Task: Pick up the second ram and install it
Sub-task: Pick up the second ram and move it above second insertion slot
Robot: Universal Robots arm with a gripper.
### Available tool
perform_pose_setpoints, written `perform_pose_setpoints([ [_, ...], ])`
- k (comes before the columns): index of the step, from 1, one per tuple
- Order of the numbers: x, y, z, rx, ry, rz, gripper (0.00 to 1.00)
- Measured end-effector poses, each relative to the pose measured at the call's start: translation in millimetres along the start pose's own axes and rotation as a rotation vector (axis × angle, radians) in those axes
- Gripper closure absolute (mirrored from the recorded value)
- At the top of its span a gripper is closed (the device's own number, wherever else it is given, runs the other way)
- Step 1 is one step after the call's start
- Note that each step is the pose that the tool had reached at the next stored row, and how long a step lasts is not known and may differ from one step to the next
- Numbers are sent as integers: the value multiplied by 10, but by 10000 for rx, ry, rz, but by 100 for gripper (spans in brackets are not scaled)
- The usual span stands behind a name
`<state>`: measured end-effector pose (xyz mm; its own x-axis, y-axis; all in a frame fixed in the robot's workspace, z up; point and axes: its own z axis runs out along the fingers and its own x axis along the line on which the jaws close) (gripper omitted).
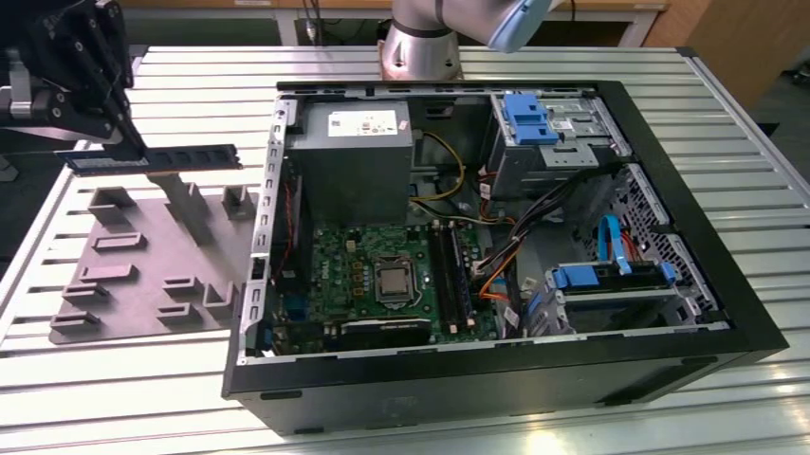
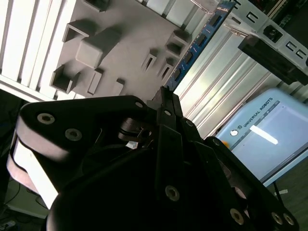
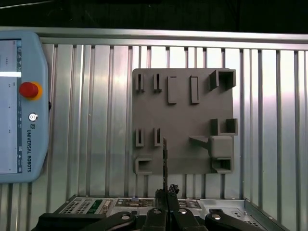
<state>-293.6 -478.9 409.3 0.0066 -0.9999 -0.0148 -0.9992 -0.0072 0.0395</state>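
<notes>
Though edge-on elsewhere, second ram (image 1: 177,156) broadside.

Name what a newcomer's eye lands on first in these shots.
The open computer case takes up the middle of the exterior view, with its green motherboard exposed. On the exterior view's left, the gripper is shut on the second ram and holds it roughly level above the grey fixture plate. In the first wrist view, a teach pendant lies beside that plate.

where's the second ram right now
The second ram is on the exterior view's left, held by the gripper above the grey fixture plate, outside the computer case.
</notes>
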Motion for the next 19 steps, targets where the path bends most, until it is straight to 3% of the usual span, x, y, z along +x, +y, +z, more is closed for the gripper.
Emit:
perform_pose_setpoints([
  [19,1,-143,-5,1,-1,0,88],
])
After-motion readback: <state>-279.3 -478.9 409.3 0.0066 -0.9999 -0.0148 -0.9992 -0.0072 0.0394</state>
